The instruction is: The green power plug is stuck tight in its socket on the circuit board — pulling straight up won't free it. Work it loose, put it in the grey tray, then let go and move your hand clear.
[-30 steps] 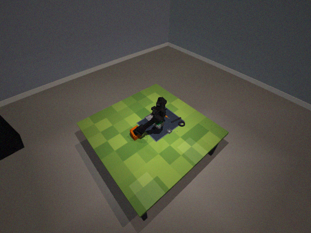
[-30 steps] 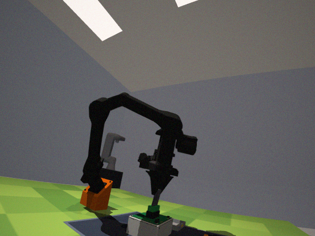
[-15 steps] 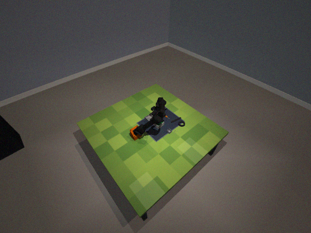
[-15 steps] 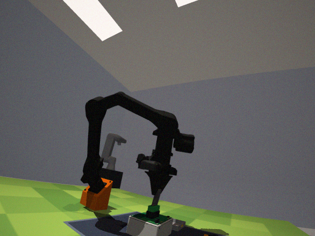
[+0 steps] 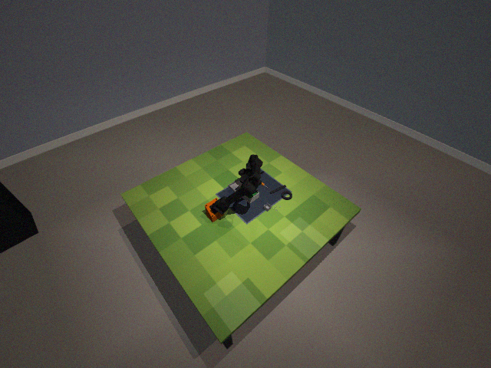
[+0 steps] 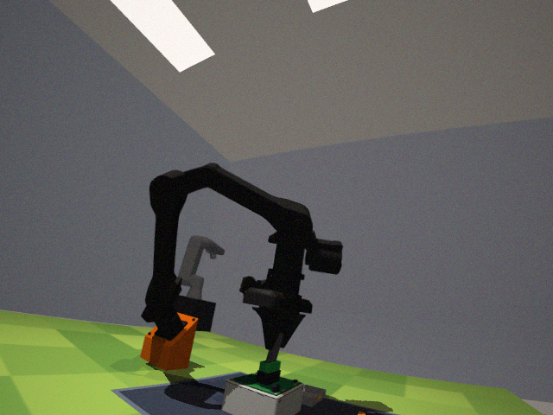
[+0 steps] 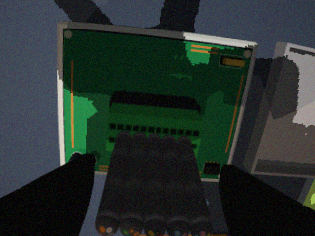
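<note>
Note green power plug [image 6: 270, 367] [image 7: 155, 118] seated in socket [image 6: 269, 376] [image 7: 155, 101] on circuit board [image 5: 254, 195] [image 6: 290, 383] [image 7: 148, 64]. Read gripper [image 5: 248, 191] [image 6: 276, 346] [image 7: 159, 171] as part-open, holding nothing, probably straddling cables [image 6: 274, 350] [image 7: 155, 172] to centre a grip for rocking. See grey tray [image 5: 234, 185] [image 6: 314, 394] [image 7: 285, 143] beside, handy for transfer.

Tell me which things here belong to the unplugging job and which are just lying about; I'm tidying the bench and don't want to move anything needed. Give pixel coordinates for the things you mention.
Job:
- plug [image 6: 270, 367] [image 7: 154, 119]
- board [image 6: 289, 385] [image 7: 143, 64]
- tray [image 6: 314, 395] [image 7: 283, 140]

Lying about:
- black ring [image 5: 282, 196]
- dark rod [image 5: 277, 188]
- orange-tipped item [image 5: 262, 184]
</note>
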